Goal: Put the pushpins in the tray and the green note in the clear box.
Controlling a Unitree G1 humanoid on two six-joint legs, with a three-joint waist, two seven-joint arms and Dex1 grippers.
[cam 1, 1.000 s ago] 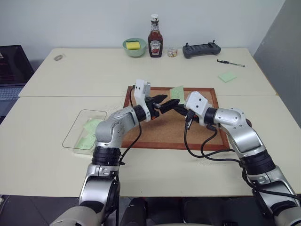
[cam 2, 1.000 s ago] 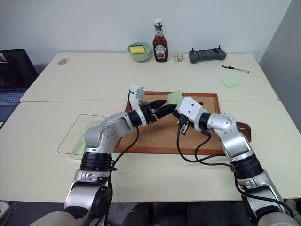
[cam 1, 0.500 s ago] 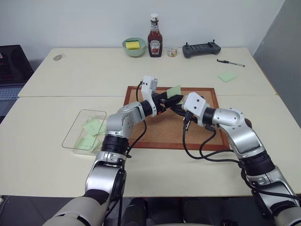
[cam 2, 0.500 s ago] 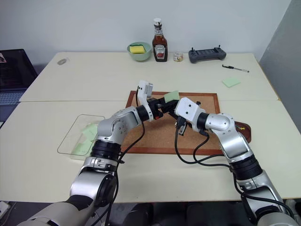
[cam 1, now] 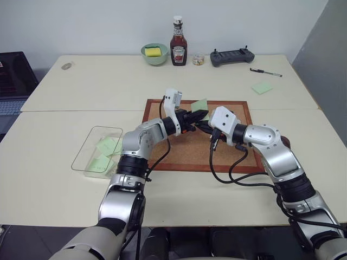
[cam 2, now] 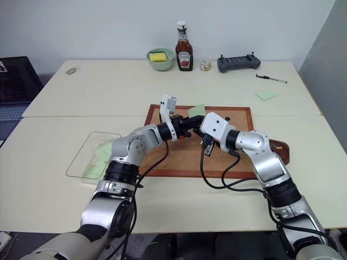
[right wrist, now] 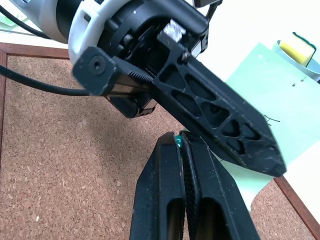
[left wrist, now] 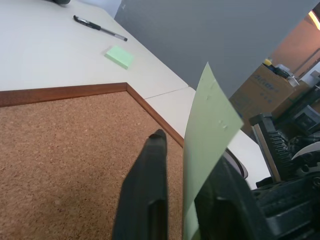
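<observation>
The pale green note (cam 1: 199, 105) stands on edge in the air over the cork board (cam 1: 227, 154). My left gripper (cam 1: 195, 116) is shut on it, the paper (left wrist: 210, 130) running between its fingers. My right gripper (right wrist: 182, 142) is shut too, pinching a small green pushpin just beside the left fingers. The clear box (cam 1: 81, 154) lies left of the board with two green slips inside. The dark reddish tray (cam 2: 281, 149) peeks out behind my right forearm.
Along the far table edge stand a green bowl (cam 1: 154, 53) with a yellow sponge, a ketchup bottle (cam 1: 178, 50), a small jar (cam 1: 198, 59) and a black controller (cam 1: 232, 56). A pen (cam 1: 265, 72) and a square green sticky note (cam 1: 262, 88) lie far right.
My left gripper reached in toward the right gripper and went from open to shut on the note. The right arm stayed still.
</observation>
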